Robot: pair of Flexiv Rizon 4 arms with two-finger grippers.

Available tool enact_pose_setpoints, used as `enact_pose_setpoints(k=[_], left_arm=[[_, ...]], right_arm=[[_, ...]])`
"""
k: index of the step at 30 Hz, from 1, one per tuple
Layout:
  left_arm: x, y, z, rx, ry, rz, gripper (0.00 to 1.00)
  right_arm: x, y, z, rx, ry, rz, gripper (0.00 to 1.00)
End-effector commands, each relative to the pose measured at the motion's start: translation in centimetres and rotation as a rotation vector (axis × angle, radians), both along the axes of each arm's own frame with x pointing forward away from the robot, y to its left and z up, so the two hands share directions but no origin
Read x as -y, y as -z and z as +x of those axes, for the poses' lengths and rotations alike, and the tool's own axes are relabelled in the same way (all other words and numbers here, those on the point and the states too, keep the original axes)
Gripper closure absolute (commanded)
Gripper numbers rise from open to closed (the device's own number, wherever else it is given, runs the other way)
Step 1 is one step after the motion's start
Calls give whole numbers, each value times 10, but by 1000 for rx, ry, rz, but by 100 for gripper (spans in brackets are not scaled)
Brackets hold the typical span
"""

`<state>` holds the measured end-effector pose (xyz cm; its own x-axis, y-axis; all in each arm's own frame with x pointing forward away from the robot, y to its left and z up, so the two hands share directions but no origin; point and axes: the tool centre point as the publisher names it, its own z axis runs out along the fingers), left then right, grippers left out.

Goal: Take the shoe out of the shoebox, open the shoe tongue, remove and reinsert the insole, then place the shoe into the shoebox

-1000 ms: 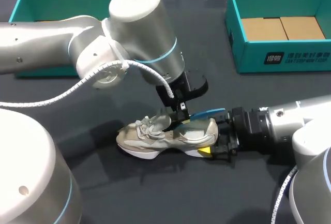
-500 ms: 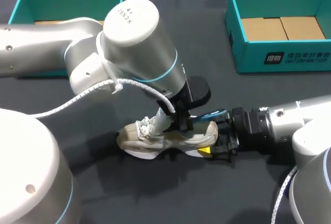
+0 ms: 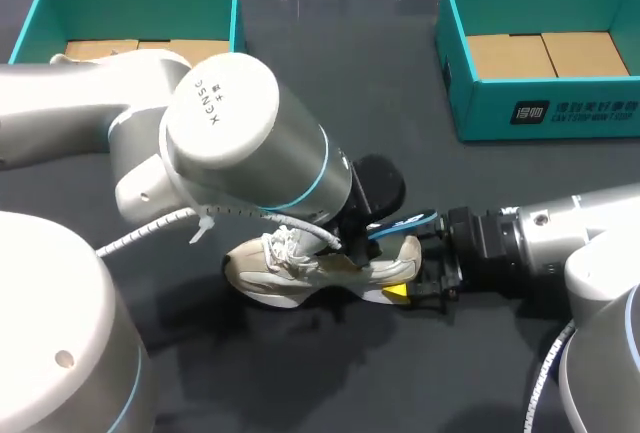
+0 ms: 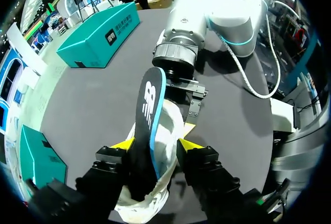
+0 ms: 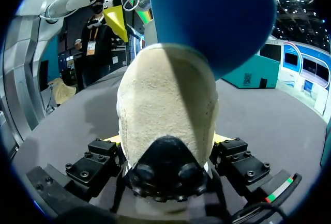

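A beige shoe lies on the dark table, toe to the left. My right gripper is shut on its heel, a finger on each side. A blue-and-black insole stands part way inside the shoe, its rear end sticking up over the heel. In the left wrist view the insole and the shoe's collar sit between the fingers of my left gripper, which stand apart, so it is open. In the head view my left arm's wrist hides that gripper and the middle of the shoe.
One teal shoebox with a cardboard floor stands at the back right, and another at the back left. The dark table is bare in front of the shoe.
My left arm has moved a little up and to the side over the shoe, and its fingers have gone from shut to apart. The right arm has not moved.
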<state>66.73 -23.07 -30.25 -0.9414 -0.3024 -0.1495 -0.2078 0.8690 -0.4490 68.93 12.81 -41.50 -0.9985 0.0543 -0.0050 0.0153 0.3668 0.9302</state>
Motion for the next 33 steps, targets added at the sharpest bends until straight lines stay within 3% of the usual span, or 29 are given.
enact_pose_setpoints(k=[1, 33], left_arm=[[-5, 5, -3, 23, -5, -20, 51], [14, 26, 9, 211, 11, -117, 58]], right_arm=[[-1, 2, 0, -2, 0, -5, 100], [-1, 2, 0, -2, 0, -5, 100]])
